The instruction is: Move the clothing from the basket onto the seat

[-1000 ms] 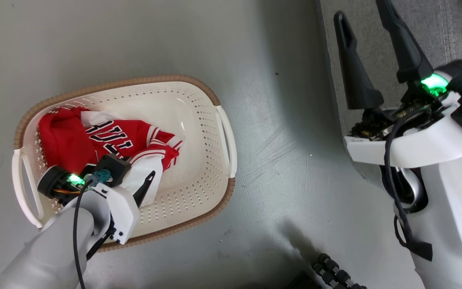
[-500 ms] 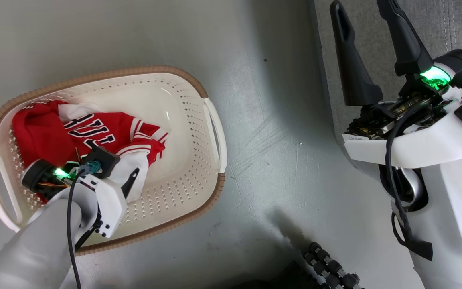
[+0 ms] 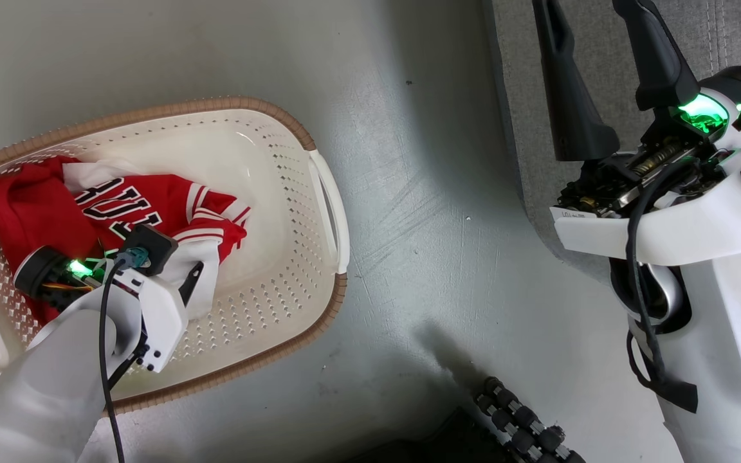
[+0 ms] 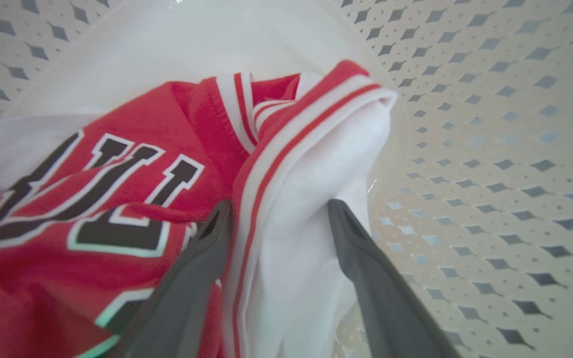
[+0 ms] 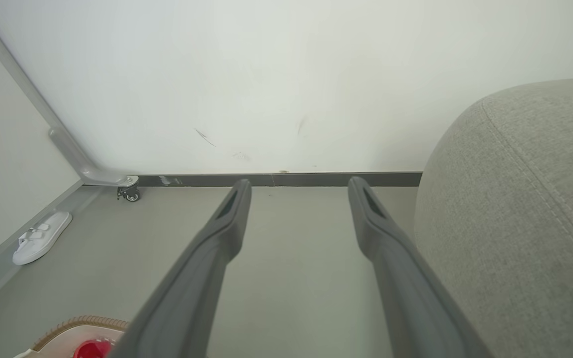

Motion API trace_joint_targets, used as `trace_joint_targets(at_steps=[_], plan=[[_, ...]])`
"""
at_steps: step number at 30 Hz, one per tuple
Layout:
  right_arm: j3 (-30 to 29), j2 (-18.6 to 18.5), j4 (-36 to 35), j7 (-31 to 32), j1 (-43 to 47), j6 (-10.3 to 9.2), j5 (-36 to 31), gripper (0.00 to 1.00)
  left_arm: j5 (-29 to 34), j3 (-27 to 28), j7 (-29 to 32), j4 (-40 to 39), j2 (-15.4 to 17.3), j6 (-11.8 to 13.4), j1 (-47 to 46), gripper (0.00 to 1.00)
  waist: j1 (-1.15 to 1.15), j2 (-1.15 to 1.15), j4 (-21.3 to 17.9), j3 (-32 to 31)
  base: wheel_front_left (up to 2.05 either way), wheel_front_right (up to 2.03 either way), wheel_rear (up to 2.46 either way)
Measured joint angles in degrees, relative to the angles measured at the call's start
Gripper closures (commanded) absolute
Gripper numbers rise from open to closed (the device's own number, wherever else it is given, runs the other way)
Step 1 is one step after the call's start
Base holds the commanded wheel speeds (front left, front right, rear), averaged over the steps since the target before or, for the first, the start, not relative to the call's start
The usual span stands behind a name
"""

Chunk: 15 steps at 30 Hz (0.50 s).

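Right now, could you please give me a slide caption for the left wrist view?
Left hand open astride a white-trimmed fold of the red jersey lying in the basket.

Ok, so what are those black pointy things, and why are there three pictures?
They are a robot's two end effectors, its pinchers. One picture looks down from the robot's head; the other two come from cameras on its wrists. On the floor stands a cream basket with a red jersey inside. The left end effector is down in the basket, its fingers open on either side of a white fold of the jersey, not pinching yet. The right end effector is open and holds nothing, beside the grey seat. A white slipper lies by the wall.
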Motion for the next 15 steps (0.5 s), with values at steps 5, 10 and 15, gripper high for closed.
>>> trace_joint_targets(at_steps=[5,10,15], plan=[[0.04,0.02,0.00,0.00,-0.02,0.00,0.04,0.00,-0.42,-1.35,-0.44,0.77,0.01,0.00,-0.41,1.00,0.00,0.00,-0.22,0.17,0.00,0.00,0.00],[-0.05,0.04,0.00,0.00,-0.04,0.00,0.31,0.00,-0.63,-2.18,-0.75,1.23,-0.04,0.00,-1.19,1.00,0.00,0.00,-0.25,-0.17,0.00,0.00,0.00],[-0.29,0.05,0.00,0.00,-0.09,0.00,0.46,0.00,-0.99,-3.16,-2.05,1.13,-0.03,0.00,-1.43,1.00,0.00,0.00,-0.25,-0.61,0.00,0.00,0.00]])
